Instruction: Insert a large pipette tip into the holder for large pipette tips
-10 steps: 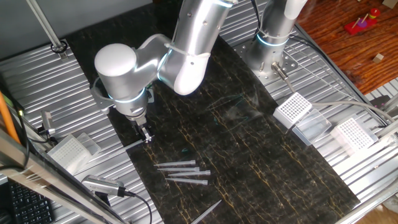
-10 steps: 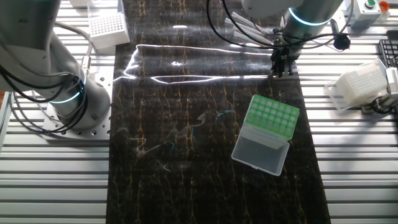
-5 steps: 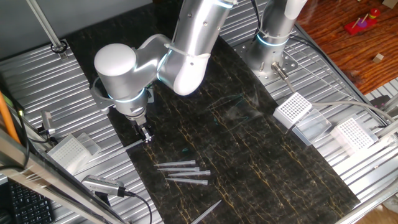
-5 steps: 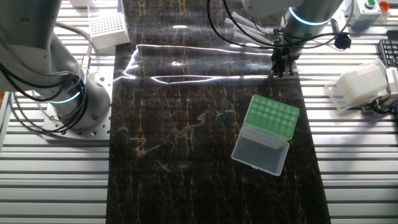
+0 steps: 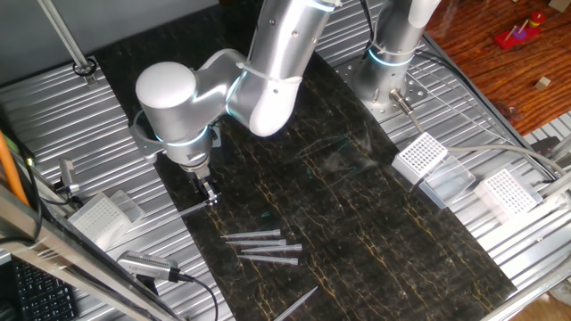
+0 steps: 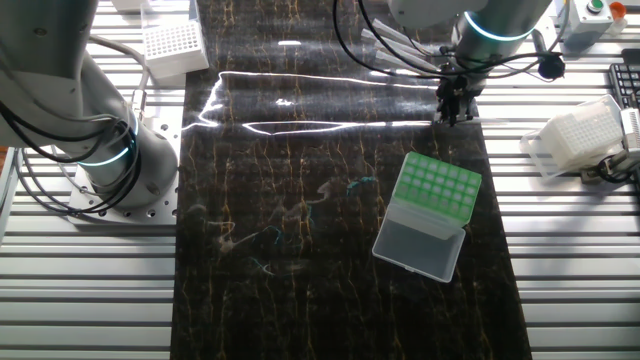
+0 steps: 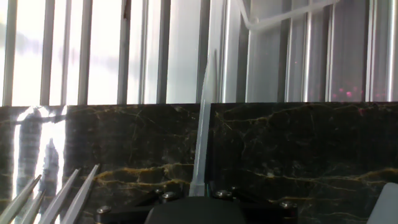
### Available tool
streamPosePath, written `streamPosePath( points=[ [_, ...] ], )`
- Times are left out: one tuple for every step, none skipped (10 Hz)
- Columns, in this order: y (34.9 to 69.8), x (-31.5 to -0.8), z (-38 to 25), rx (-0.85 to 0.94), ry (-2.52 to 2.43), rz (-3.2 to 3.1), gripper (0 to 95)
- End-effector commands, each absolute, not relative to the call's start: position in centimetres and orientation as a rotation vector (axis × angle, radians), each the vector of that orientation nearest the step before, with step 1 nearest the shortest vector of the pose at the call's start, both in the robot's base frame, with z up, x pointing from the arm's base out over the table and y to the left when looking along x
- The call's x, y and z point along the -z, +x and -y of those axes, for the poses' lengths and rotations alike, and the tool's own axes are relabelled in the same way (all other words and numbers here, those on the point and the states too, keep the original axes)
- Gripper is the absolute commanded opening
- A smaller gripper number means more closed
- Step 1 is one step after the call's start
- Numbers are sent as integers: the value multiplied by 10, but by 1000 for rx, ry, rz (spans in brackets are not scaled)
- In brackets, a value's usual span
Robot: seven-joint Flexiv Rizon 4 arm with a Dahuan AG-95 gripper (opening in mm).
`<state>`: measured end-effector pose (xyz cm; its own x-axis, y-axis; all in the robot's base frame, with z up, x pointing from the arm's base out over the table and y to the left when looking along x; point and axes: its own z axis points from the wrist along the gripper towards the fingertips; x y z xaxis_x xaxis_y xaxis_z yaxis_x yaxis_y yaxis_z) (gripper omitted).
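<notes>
Claw [image 7: 202, 190] gripping large pipette tip [image 7: 204, 118], slender translucent pale cone, fine point

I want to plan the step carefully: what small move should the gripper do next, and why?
Probably a short straight lift, once the grip is firm. The gripper is low at the edge of the dark mat with the long tip in line between its fingers, and the green box stands apart.

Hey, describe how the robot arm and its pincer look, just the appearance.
The arm is smooth silver-white with rounded joint housings and a glowing light-blue ring at the wrist. Black cables loop near it. The pincer is small, black and two-fingered.
</notes>
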<state>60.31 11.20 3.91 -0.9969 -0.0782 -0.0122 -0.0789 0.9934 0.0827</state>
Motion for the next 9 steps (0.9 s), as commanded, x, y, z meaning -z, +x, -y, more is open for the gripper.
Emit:
streamPosePath(
  points=[
    [604, -53, -114, -62, -375, -3104, 0],
    [603, -55, -115, -49, -397, -3091, 0],
    [603, -55, -115, -34, -405, -3083, 0],
    [603, -55, -115, -34, -405, -3083, 0],
    [603, -55, -115, -34, -405, -3083, 0],
    [603, -55, -115, -34, -405, -3083, 0],
    [603, -55, -115, -34, -405, -3083, 0],
    [603, -55, -115, -34, -405, -3083, 0],
    [603, -55, -115, -34, -405, -3083, 0]
  ],
)
